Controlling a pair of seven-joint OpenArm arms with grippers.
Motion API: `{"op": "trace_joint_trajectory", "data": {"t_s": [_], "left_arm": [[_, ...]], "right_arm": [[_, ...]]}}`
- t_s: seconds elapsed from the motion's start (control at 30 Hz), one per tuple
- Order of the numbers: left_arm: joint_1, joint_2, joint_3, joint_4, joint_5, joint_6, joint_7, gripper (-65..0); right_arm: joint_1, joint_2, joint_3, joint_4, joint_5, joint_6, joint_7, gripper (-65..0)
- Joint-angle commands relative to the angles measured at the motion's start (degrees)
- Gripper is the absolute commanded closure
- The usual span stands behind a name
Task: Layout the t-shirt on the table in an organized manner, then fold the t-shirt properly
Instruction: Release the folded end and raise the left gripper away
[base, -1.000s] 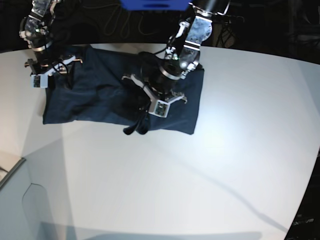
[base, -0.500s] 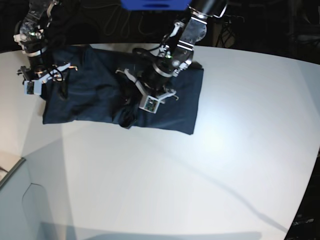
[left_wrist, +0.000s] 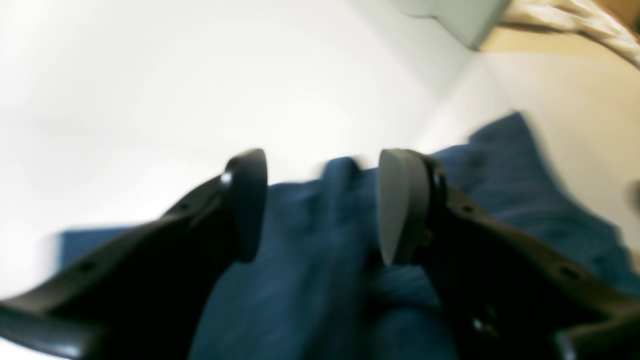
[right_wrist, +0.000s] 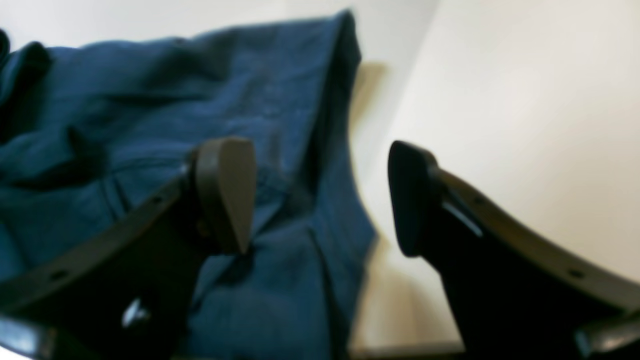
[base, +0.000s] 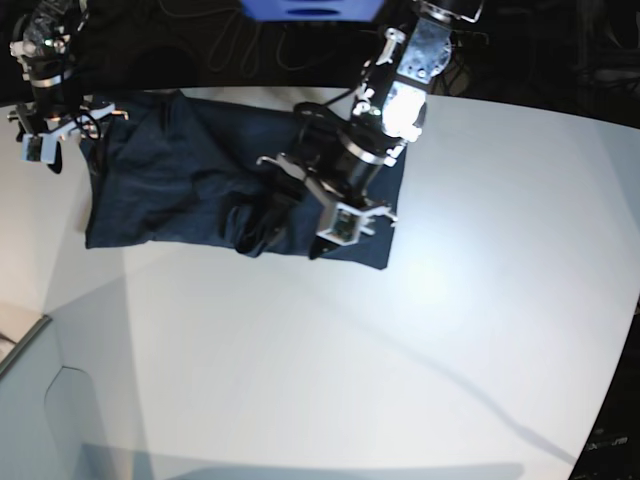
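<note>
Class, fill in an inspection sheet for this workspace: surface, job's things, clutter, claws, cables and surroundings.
Surface: white table, curved far edge.
Job's things: navy t-shirt lying folded at the far side, bunched near its middle.
Clutter: pale grey box corner at the near left.
Claws: left claw open over the bunched cloth; right claw open over the shirt's edge, holding nothing.
Cables: dark loops behind the table.
Surroundings: dark; blue object at the top.

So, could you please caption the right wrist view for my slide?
Open right gripper poised over the navy t-shirt's edge on the white table.
</note>
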Motion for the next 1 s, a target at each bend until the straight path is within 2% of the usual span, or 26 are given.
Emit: {"op": "trace_joint_trajectory", "data": {"t_s": [0.0, 0.07, 0.17, 0.37, 0.57, 0.8, 0.97], "left_arm": [[0.5, -1.4, -1.5, 2.7, -2.2, -0.6, -1.7, -34.1], [2.1, -3.9, -5.0, 4.6, -7.2, -0.6, -1.7, -34.1], [3.5, -7.7, -12.3, 4.7, -14.9, -0.6, -1.6, -34.1], [5.5, -12.3, -23.6, 1.8, -26.3, -0.7, -1.6, -34.1], [6.6, -13.1, -26.8, -0.2, -27.7, -0.9, -1.6, -34.1], [6.7, -12.9, -26.6, -0.3, -27.9, -1.0, -1.6, -34.1], [6.6, -12.9, -26.6, -0.3, -27.8, -1.0, -1.6, -34.1]], "right_arm": [[-1.2, -0.9, -1.2, 2.5, 0.9, 1.0, 1.1, -42.3], [-3.7, -2.1, -3.0, 5.4, 0.9, 3.0, 1.0, -42.3], [-6.9, -4.3, -5.5, 8.3, 0.8, 3.0, 1.0, -42.3], [-10.4, -4.6, -10.5, 7.5, 0.8, 3.0, 1.0, -42.2], [-10.9, -4.4, -11.2, 3.9, 0.7, 3.0, 1.0, -41.6], [-11.0, -4.2, -11.2, 3.5, 0.7, 3.0, 1.0, -32.3], [-11.1, -4.2, -11.2, 3.4, 0.7, 3.0, 1.0, -31.8]]}}
